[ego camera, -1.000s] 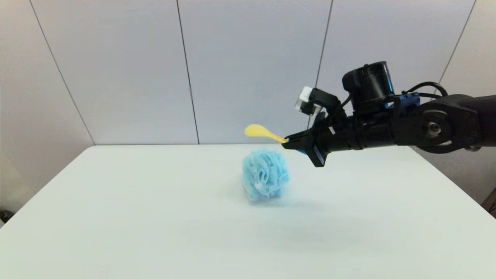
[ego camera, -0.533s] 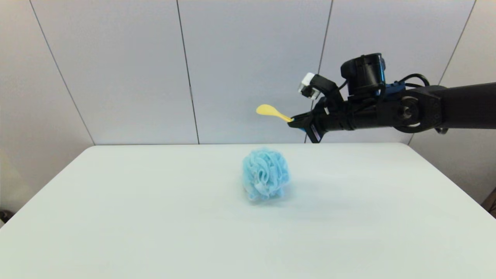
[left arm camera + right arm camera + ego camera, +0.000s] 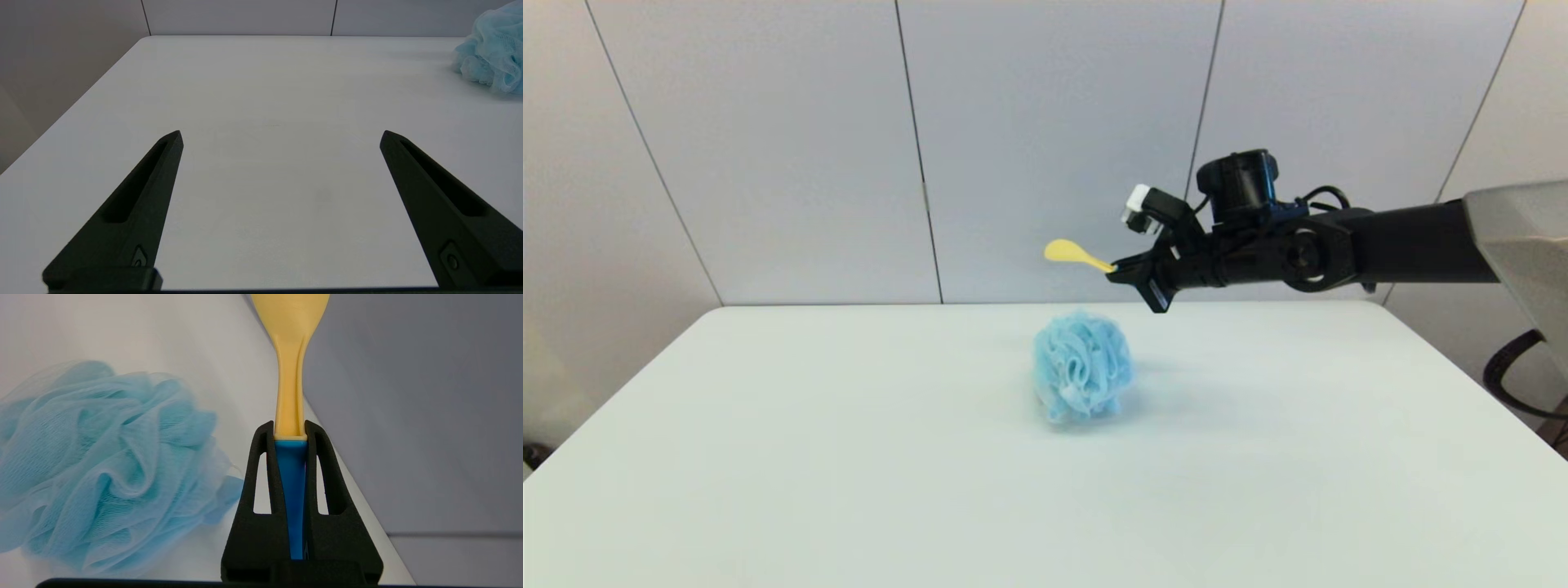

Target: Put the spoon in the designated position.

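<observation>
The right gripper [image 3: 1123, 269] holds the spoon [image 3: 1078, 256] in mid-air above the far side of the white bench [image 3: 849, 457], its jaws pinching the blue handle (seen close in the wrist view [image 3: 291, 486]) while the yellow bowl points to the robot's left. The spoon hangs above and beyond the blue puff [image 3: 1082, 377], which sits on the bench. The left gripper [image 3: 282, 134] hovers low over bare bench, jaws spread wide.
</observation>
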`<state>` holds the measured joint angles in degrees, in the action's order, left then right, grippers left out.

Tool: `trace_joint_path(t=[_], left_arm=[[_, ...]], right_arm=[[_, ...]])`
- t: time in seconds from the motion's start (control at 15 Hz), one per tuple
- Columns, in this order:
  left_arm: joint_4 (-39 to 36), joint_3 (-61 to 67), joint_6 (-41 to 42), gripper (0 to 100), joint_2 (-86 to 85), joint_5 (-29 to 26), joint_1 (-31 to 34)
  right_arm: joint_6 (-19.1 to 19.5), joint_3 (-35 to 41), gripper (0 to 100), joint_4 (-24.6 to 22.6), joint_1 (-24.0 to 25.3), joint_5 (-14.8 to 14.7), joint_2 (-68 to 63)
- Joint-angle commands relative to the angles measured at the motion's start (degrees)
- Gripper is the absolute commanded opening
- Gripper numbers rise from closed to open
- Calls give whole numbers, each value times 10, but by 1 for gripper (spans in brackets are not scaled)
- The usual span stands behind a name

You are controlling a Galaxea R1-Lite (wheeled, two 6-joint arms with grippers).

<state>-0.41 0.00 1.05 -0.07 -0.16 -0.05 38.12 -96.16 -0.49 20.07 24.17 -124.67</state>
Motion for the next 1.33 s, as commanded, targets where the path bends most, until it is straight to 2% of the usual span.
trace_joint_path(t=[0.07,0.33,0.6,0.87,1.0,1.33], left_arm=[[0,0,0,100,1,0,0],[0,0,0,100,1,0,0],[0,0,0,100,1,0,0],[0,0,0,100,1,0,0],[0,0,0,100,1,0,0],[0,0,0,100,1,0,0]], right_arm=[[33,-25,0,0,-1,26,-35],[90,-38,0,-10,-13,31,-63],[92,-52,0,-37,-13,37,-95],[95,-117,0,-43,-6,45,-138],[110,-137,0,-43,-8,45,-152],[143,-111,0,-42,-28,45,-155]])
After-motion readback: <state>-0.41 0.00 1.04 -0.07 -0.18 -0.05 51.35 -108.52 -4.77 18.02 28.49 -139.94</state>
